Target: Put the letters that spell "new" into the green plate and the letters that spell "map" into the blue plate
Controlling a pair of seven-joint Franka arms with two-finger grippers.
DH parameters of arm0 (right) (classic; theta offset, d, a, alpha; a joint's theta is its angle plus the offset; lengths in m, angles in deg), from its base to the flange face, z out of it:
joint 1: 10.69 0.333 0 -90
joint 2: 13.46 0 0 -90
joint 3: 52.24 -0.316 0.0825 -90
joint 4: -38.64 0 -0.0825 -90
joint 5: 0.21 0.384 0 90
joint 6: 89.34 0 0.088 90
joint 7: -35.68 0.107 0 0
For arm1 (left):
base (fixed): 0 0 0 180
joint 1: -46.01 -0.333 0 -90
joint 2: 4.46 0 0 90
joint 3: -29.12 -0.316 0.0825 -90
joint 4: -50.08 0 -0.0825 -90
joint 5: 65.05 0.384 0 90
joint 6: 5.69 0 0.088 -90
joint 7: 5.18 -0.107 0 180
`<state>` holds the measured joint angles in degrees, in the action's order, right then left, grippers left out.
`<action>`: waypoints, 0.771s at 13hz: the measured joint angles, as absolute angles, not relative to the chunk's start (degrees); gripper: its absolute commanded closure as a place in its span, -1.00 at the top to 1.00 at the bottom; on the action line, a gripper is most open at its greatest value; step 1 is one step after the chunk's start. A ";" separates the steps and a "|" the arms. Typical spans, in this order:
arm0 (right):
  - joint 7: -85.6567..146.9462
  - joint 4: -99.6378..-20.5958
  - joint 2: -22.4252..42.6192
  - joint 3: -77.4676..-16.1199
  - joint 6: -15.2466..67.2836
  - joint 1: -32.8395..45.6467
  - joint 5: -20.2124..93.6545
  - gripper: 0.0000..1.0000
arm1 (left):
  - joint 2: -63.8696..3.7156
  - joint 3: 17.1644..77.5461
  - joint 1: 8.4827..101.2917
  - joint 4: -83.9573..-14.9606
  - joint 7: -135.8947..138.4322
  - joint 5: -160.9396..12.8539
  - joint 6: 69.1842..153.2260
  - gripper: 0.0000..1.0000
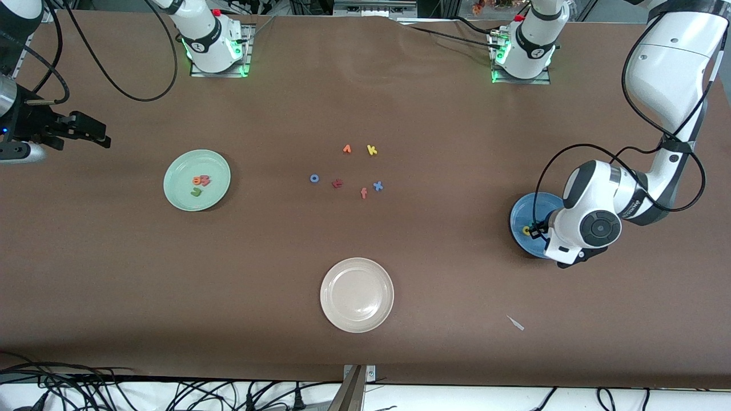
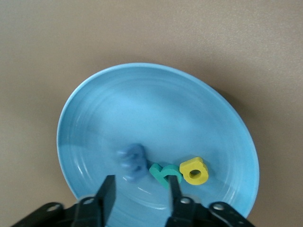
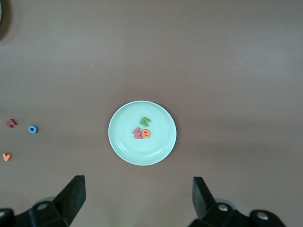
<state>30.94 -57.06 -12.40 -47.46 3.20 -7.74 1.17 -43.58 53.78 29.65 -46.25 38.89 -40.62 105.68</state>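
Nearest the front camera: cream-white plate (image 1: 357, 294), bare, on the brown table (image 1: 171, 285), with a small pale scrap (image 1: 515, 323) lying toward the left arm's end.

Farther from the camera, toward the left arm's end: blue plate (image 1: 528, 212) (image 2: 156, 113), partly covered by the left arm's wrist. Inside it, in the left wrist view, three letters in a row: blue "m" (image 2: 132, 162), blurred, its long axis running roughly across the row; teal "p" (image 2: 164, 172), touching or nearly touching the yellow "a" (image 2: 194, 170), which lies flat with its round hole facing up. Left end effector (image 2: 139, 194) low over the plate, fingers parted to a moderate gap, nothing between them, one fingertip overlapping the teal "p" in that view.

Toward the right arm's end: green plate (image 1: 197, 180) (image 3: 142, 133) holding olive-green "n" (image 1: 196, 192) (image 3: 146, 122), salmon-pink "w" (image 3: 138, 134) and orange "e" (image 1: 199, 181) (image 3: 146, 134), the last two touching; exact headings too small to tell.

Mid-table, a loose cluster: orange pointed letter (image 1: 346, 149), yellow "k" (image 1: 372, 150), blue "o" (image 1: 314, 178), dark red letter (image 1: 337, 183), salmon "f" (image 1: 364, 193), blue "x" (image 1: 377, 185).

Right end effector (image 3: 139, 196) waiting high over the table near the green plate, fingers spread wide, empty.
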 measured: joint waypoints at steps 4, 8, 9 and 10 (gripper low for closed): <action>30.94 -57.06 -12.41 -47.46 3.11 -7.74 1.17 1.00 | -43.21 54.18 29.90 -45.30 38.36 -40.62 105.66 1.00; 30.94 -57.06 -12.42 -47.46 2.27 -7.74 1.17 1.00 | -40.91 54.64 30.13 -44.59 37.05 -40.58 103.54 1.00; 30.94 -57.06 -12.43 -47.46 2.18 -7.74 1.17 1.00 | -40.00 54.62 30.11 -44.55 35.99 -40.58 102.93 1.00; 30.94 -57.06 -12.44 -47.46 2.07 -7.74 1.17 1.00 | -39.31 54.61 30.07 -44.54 35.42 -40.58 102.28 1.00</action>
<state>30.94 -57.06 -12.44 -47.46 2.07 -7.74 1.17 -39.31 54.61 30.07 -44.54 35.42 -40.58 102.28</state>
